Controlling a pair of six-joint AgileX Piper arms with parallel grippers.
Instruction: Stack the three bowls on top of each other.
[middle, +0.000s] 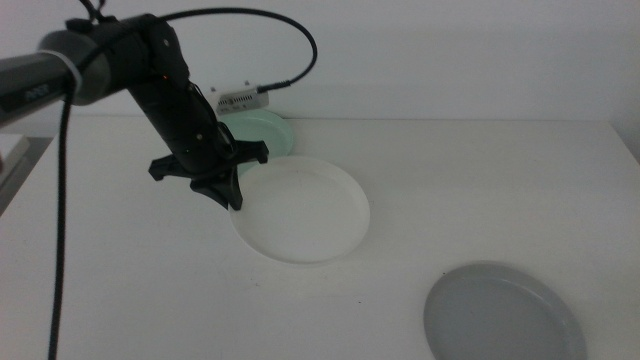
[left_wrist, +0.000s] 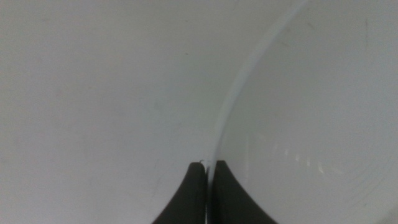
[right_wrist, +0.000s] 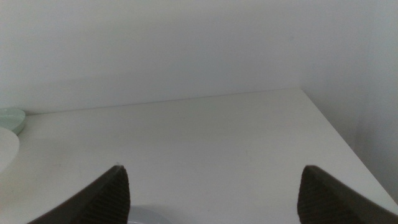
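1. Three bowls are in the middle view, none stacked yet: the white bowl (middle: 305, 212) near the table's centre, the mint green bowl (middle: 262, 130) just behind it toward 11 o'clock, partly hidden by the arm, and the grey bowl (middle: 503, 315) well apart toward 5 o'clock, near the front edge.
2. Coming in from 9 o'clock, the left gripper (middle: 233, 197) sits at the white bowl's rim on its 9–10 o'clock side. The left wrist view shows its two dark jaws pressed almost together with the thin rim of the white bowl (left_wrist: 292, 124) pinched between them.
3. Whether the white bowl is lifted or resting on the table (middle: 120, 280) cannot be told from these views.
4. Out of the middle view, the right gripper (right_wrist: 214, 196) waits with its jaws spread wide and nothing between them; a sliver of grey at the lower edge of its wrist view suggests the grey bowl lies low ahead of it.
5. By my reading, the step in hand is the pickup of the white bowl by its edge.
6. Next, the bowl probably needs lifting while kept level, then lowering onto the bare table, apart from the other two, before release. A one-sided rim pinch may let it tilt or slip.
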